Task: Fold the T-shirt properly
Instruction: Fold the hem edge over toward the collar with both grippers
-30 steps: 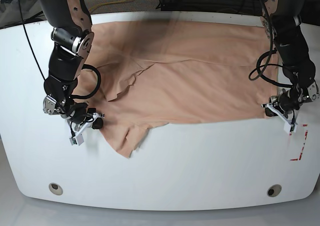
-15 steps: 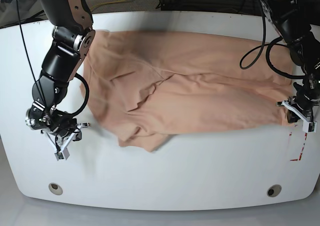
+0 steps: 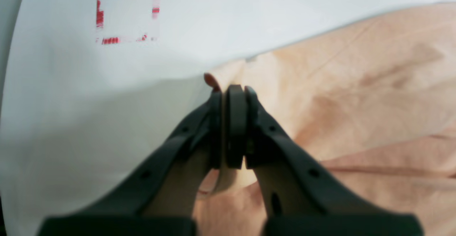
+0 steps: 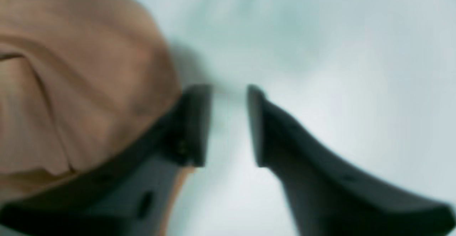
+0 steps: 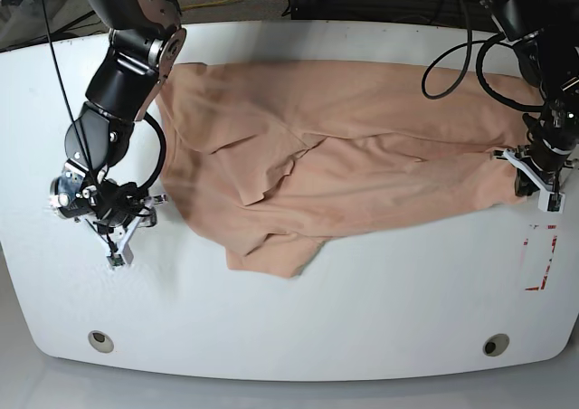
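You've got the T-shirt (image 5: pixel 317 165) lying wide across the far part of the bench (image 5: pixel 298 323), a big peach spread of creases and folded layers! Out on the right, your left hand (image 3: pixel 233 92) is pinching a gathered bit of the shirt, right at its near edge by the right end, and the cloth pokes up between the fingertips. Over on the left, your right hand (image 4: pixel 228 90) stands spread, nothing between its fingers, just beside the shirt's left edge, with white bench showing through the gap! Look at the near side: a loose flap sticks out toward you, left of the middle, while folds slant across the left half above it. The far edge runs nearly straight from left to right. And there, near the right end of the shirt, red marks (image 5: pixel 536 289) show on the white bench top, close to your left hand!
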Robot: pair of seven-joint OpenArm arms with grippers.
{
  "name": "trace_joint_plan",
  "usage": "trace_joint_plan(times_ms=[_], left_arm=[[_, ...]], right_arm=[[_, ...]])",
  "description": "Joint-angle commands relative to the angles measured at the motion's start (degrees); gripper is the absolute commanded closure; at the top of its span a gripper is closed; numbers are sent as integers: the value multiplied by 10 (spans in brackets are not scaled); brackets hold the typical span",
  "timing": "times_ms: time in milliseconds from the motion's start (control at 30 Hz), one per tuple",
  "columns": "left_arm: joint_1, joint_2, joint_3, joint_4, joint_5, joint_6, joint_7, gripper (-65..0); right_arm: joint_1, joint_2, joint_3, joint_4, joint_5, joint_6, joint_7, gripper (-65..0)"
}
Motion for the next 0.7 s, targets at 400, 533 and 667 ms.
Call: trace_joint_plan(times_ms=[400,533,667], left_arm=[[11,-12,-4,15,-4,1,-13,0],[12,-12,-4,15,-4,1,-13,0],[12,-12,-4,16,-4,1,-13,0]], right_arm=[[160,-7,0,-369,1,-1,270,-515],[184,-7,-8,-447,-1,-1,344,-515],[189,-5,-77,-496,3,-1,411,-515]])
